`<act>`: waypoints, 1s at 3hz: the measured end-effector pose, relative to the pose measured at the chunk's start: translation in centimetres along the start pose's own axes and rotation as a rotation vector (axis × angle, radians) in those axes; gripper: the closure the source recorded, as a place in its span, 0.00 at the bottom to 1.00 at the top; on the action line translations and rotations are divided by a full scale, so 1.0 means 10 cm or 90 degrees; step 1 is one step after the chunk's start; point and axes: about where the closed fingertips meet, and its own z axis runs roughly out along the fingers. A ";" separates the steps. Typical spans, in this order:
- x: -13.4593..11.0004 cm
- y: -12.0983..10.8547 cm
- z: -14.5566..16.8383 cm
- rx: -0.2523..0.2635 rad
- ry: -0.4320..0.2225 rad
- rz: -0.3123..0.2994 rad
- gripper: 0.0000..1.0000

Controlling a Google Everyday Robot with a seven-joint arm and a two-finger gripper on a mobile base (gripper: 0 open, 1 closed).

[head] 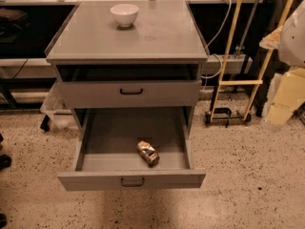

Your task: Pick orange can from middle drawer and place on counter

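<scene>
Bowl (pixel 124 14) sits back-left on the worktop (pixel 162 37); I plan the drop clear of it. Can (pixel 148 152) lies tipped near the open drawer (pixel 119 128) front. I'd descend vertically, jaws across its narrow width. End effector is in view at the far right, fully open.

A white bowl (pixel 125 14) rests on the counter (pixel 157 39); jaws hang far right.

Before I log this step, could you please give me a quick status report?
Gripper at view's right edge, clear of middle drawer. Orange can lying in that open drawer. White bowl on counter; nothing covering can.
</scene>
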 end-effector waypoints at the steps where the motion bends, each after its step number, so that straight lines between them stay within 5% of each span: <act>1: 0.00 0.00 0.00 0.000 0.000 0.000 0.00; 2: -0.09 -0.07 0.20 -0.026 -0.014 -0.024 0.00; 3: -0.21 -0.09 1.01 -0.118 -0.077 -0.015 0.00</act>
